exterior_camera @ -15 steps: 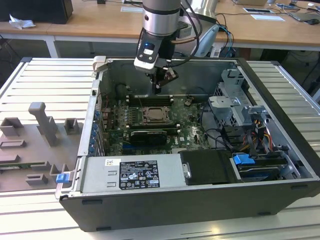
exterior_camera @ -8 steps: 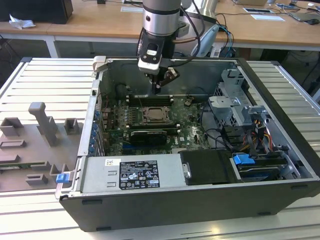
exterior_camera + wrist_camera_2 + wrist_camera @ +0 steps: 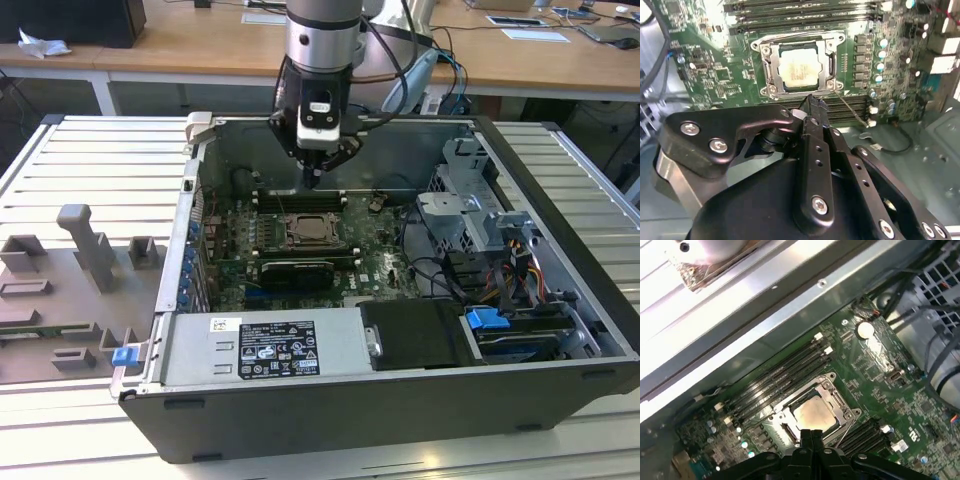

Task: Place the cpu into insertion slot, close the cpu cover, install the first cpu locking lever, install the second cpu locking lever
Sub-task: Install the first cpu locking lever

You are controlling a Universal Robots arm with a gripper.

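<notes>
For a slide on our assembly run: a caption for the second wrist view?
Shut gripper near the cpu, which lies framed by the silvery cpu cover on the green board.

No lettering could be read. A black-and-white label [image 3: 272, 350] on the grey power supply [image 3: 190, 362] carried rows of print and symbols too fine to make out; white marks on the green circuit board [image 3: 875, 385] were equally illegible, and the chip [image 3: 798, 69] showed nothing legible.
</notes>
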